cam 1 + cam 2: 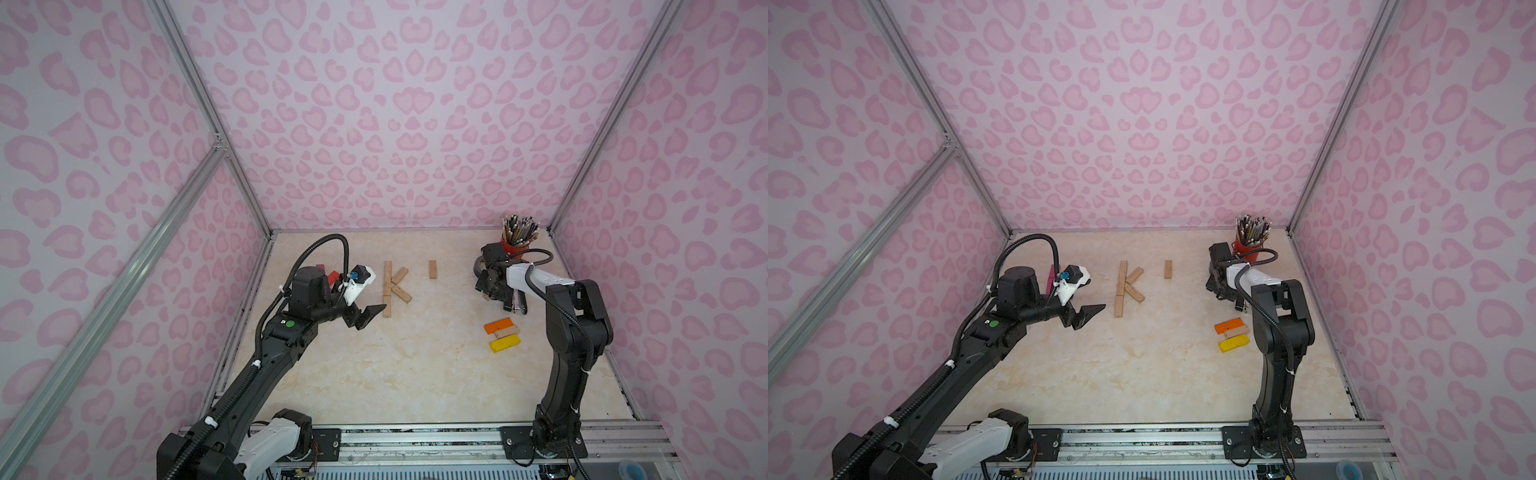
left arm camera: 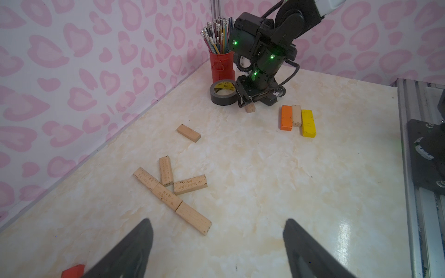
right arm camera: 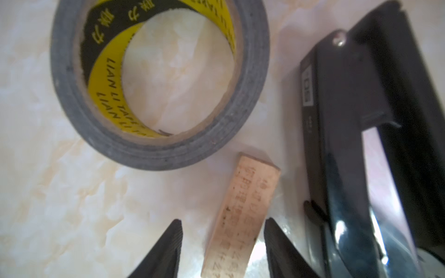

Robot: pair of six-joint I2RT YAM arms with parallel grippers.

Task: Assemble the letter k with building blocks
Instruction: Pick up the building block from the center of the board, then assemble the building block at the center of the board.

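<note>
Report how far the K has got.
Done: a three-block stem and two diagonal wooden blocks already read as a K. In hand: the right gripper straddles a wooden block between tape roll and stapler, jaws not yet shut; left gripper open, empty. Left: grip, carry, probably lengthen an arm.

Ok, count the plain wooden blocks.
8: five forming the K; a lone block beside it; a pale block between the orange block and yellow block; a printed block in the open right gripper. The left arm may hide more.
</note>
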